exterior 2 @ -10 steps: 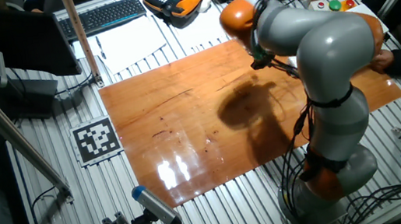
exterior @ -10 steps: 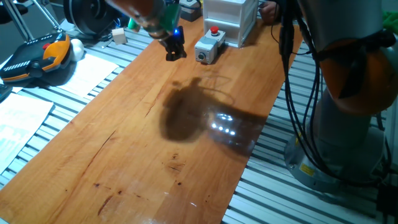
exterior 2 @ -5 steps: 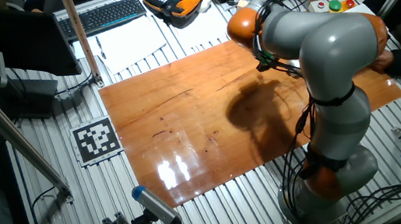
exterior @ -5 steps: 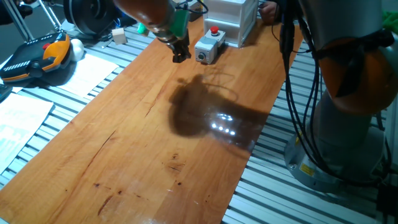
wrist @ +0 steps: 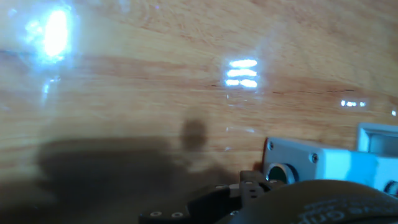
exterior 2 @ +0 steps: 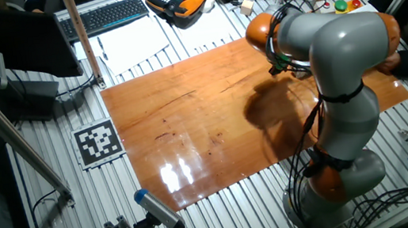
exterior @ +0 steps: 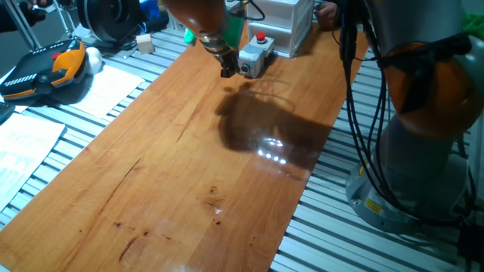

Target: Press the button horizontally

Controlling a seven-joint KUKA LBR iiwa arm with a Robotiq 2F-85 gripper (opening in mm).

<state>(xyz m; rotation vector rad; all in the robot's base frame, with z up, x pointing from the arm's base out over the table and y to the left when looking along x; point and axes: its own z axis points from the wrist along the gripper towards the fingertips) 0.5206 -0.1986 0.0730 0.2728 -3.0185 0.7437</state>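
The button (exterior: 255, 59) is a small light-grey box with a red round cap (exterior: 261, 36) on top. It stands at the far end of the wooden board (exterior: 174, 181). My gripper (exterior: 228, 71) hangs low over the board, just left of the box's near end face, very close to it. The hand view shows the box (wrist: 329, 167) at the lower right, with its dark round part (wrist: 278, 173) facing the hand. The fingertips are dark and blurred, and no gap or contact shows. In the other fixed view my arm (exterior 2: 330, 40) hides the button.
A white translucent drawer box (exterior: 281, 17) stands right behind the button. An orange and black teach pendant (exterior: 45, 69) and papers (exterior: 98, 87) lie left of the board. The robot base (exterior: 423, 143) stands to the right. A keyboard (exterior 2: 106, 16) lies beyond the board.
My gripper has moved steadily to the right along the board's far end, from well left of the button to right beside its end face. The button has not moved.
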